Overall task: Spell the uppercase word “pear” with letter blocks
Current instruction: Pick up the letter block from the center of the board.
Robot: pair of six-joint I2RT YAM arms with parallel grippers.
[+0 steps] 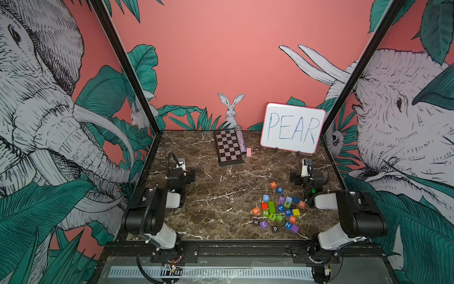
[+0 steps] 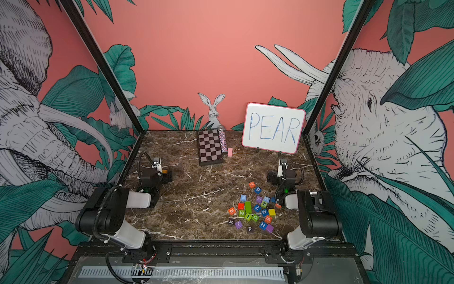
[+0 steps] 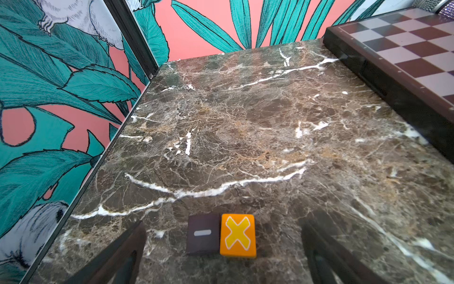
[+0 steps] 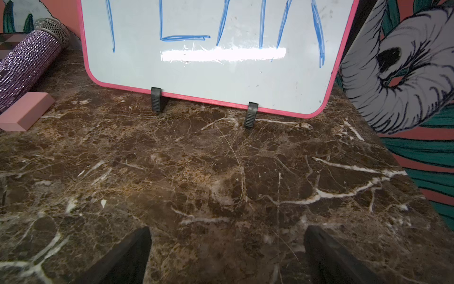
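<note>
Between the wide-open jaws of your right gripper [image 4: 227, 228] lies only bare table [image 4: 221, 159], before the whiteboard [image 4: 221, 61]. Your left gripper [image 3: 222, 222] gapes too, a black minus block [image 3: 202, 233] and an orange X block [image 3: 237, 236] near its tips, neither needed. Nothing is spelled yet: P [image 1: 275, 229], E [image 1: 265, 197], A [image 1: 273, 184] and R [image 1: 255, 210] sit scattered in the pile [image 1: 280, 209] beside your right arm [image 1: 353, 216]. Next, I judge, take P at the pile's near edge.

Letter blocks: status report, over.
Left end effector open, straddling minus and X blocks. Right end effector open, empty. P, E, A, R unplaced among spare cubes.
</note>
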